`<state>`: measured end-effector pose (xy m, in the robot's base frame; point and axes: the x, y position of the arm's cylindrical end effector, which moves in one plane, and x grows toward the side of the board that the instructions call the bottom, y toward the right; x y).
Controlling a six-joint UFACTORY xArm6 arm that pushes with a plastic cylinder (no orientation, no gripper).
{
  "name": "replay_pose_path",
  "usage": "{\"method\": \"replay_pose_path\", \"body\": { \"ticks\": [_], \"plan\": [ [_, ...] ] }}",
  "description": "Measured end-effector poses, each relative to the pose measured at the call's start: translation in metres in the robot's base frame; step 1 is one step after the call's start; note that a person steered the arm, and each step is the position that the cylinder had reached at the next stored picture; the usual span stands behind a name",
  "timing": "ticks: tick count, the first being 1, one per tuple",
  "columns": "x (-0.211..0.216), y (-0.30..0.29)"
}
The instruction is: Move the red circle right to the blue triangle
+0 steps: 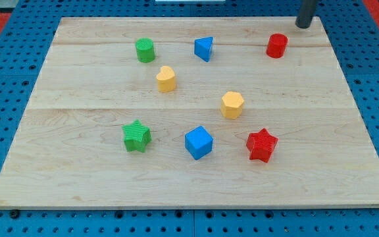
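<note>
**Rod poised beside red circle at board's far edge**

My tip [303, 26] stands at the view's top right of the wooden board [77, 99]; a bare rod, it has no jaws to open or close and holds nothing. The red circle [277, 45] lies near it, just down and toward the view's left, not touching. The blue triangle [204, 49] sits farther left, well apart from my tip, the red circle between them.

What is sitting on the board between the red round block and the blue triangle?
Nothing. In the camera view, only bare wood separates the red circle from the blue triangle. The yellow hexagon lies lower, off that line. My tip is up-right of the circle.
</note>
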<state>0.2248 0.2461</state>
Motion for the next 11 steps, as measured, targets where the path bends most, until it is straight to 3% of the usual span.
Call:
{"method": "replay_pose_path", "body": {
  "ticks": [3,6,8,10,11],
  "plan": [
    [0.040,-0.023],
    [0.051,-0.045],
    [0.085,-0.045],
    [0.087,-0.094],
    [0.086,-0.071]
  ]
}}
